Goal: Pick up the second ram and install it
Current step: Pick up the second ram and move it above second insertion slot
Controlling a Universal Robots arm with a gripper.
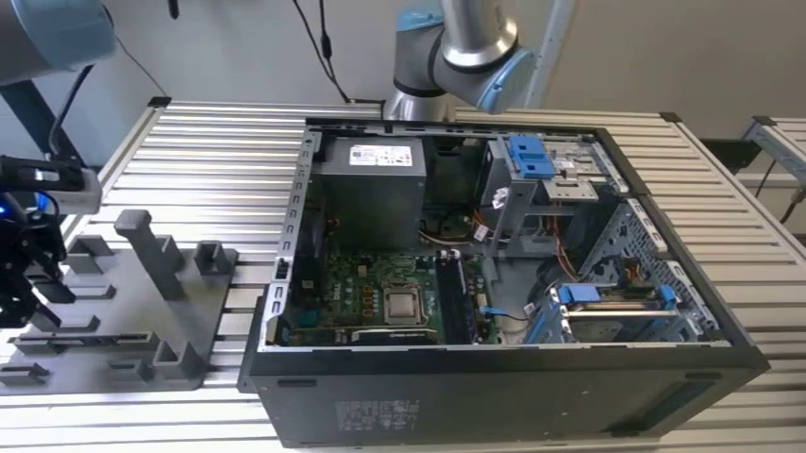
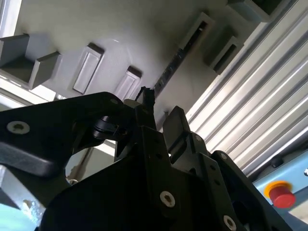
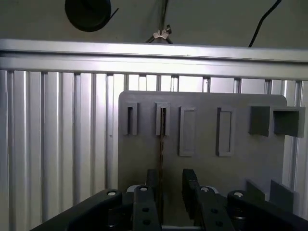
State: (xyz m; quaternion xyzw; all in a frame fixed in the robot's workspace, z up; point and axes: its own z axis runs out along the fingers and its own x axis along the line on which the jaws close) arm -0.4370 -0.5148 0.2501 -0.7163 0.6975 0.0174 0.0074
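**Gripper over the tray, second ram between its jaws**

The gripper (image 3: 169,182) hangs over the grey tray (image 1: 195,316) at the exterior view's left, beside the open computer case (image 1: 504,387). The second ram (image 3: 161,139) stands on edge in a tray slot. The jaws are parted a little, one on each side of it. It runs just beside one finger (image 3: 153,185); I cannot tell whether they touch.

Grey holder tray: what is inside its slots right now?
One ram stick stands on edge in a slot of the tray, between the open fingers of the gripper. Its near end is hidden behind the gripper.
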